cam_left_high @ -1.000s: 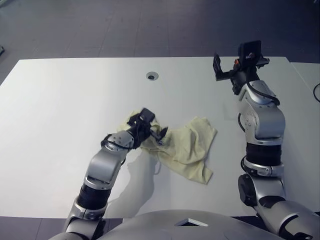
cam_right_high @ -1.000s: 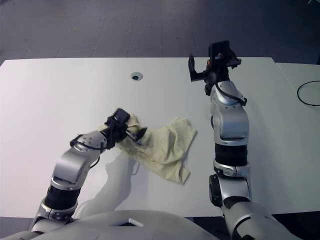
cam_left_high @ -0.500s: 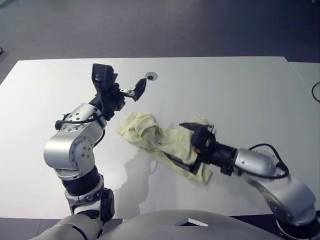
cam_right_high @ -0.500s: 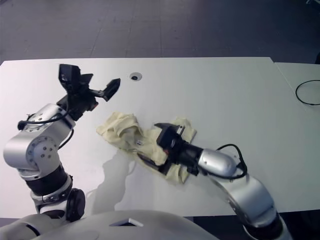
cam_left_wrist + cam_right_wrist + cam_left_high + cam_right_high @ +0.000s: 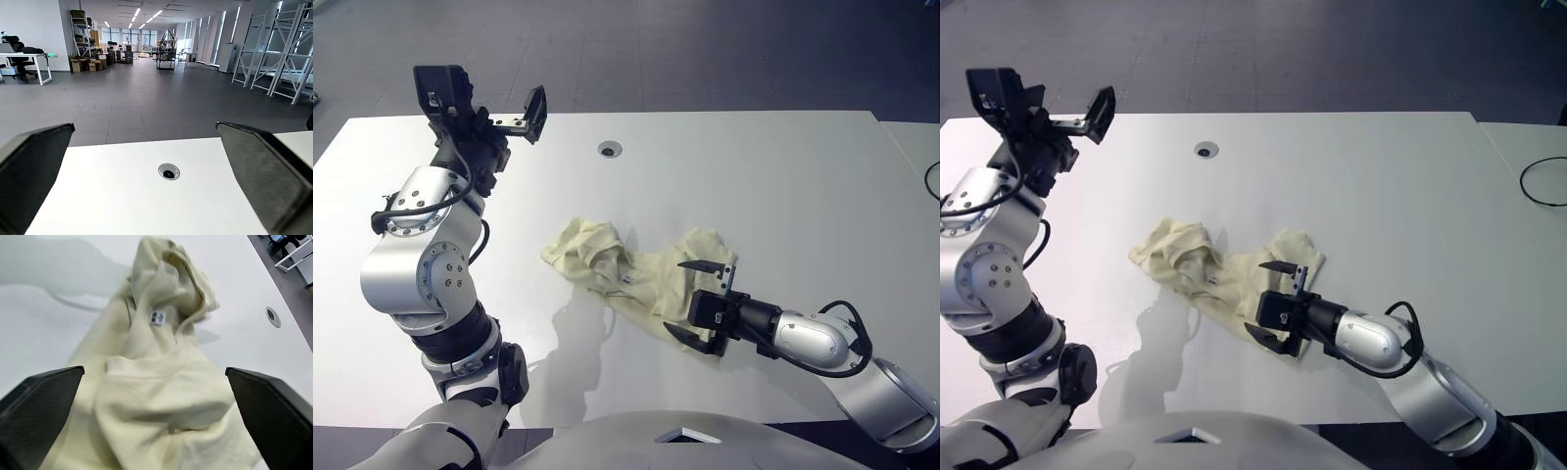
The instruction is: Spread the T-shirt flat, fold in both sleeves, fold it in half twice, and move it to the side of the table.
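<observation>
A pale yellow T-shirt (image 5: pixel 636 279) lies crumpled in a heap on the white table (image 5: pixel 803 196), slightly toward the near edge. Its small white neck label (image 5: pixel 157 317) faces up. My right gripper (image 5: pixel 677 297) hovers low at the heap's near right corner, open, one finger on each side of the cloth edge and nothing held. In the right wrist view the T-shirt (image 5: pixel 161 382) lies between the two spread fingers. My left gripper (image 5: pixel 514 117) is raised high over the table's far left, open and empty, well away from the shirt.
A round cable hole (image 5: pixel 611 149) sits in the table near the far edge, also seen as the cable hole (image 5: pixel 168 172) ahead of the left gripper. A black cable loop (image 5: pixel 1542 181) lies on the neighbouring surface at the right. Bare tabletop surrounds the shirt.
My left gripper let go of the shirt and rose up and to the far left. My right arm came down from the back right to the shirt's near right corner, fingers spread.
</observation>
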`<action>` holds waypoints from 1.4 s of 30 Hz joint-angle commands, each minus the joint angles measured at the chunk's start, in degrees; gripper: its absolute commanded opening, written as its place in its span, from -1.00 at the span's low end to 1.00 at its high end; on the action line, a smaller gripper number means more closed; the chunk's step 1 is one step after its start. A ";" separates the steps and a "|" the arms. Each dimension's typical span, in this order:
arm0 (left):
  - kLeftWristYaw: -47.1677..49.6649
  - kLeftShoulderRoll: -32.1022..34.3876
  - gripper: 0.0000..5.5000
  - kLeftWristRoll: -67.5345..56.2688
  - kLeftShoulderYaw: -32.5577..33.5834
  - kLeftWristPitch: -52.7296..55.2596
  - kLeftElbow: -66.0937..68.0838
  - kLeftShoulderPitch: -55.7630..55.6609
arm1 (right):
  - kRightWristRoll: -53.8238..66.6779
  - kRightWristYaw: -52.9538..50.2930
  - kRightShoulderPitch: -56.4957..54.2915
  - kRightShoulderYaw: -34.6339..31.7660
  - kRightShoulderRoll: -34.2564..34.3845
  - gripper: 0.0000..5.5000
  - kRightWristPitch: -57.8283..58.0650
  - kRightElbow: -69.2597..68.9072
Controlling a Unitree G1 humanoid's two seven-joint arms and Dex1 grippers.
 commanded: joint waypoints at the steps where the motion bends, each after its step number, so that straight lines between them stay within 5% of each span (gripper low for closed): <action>1: 0.44 0.38 0.96 -1.15 -0.57 0.35 -0.31 0.13 | -4.89 0.99 0.20 1.32 -1.62 0.95 -2.35 2.51; 38: 3.53 0.03 0.96 -3.49 -3.48 -1.71 0.29 0.73 | -15.61 6.36 -0.95 4.00 6.37 0.95 -7.04 7.40; 42: 3.83 0.27 0.96 -3.47 -3.76 -1.99 0.36 0.88 | -18.56 5.48 -1.04 3.93 6.30 0.75 -8.98 9.32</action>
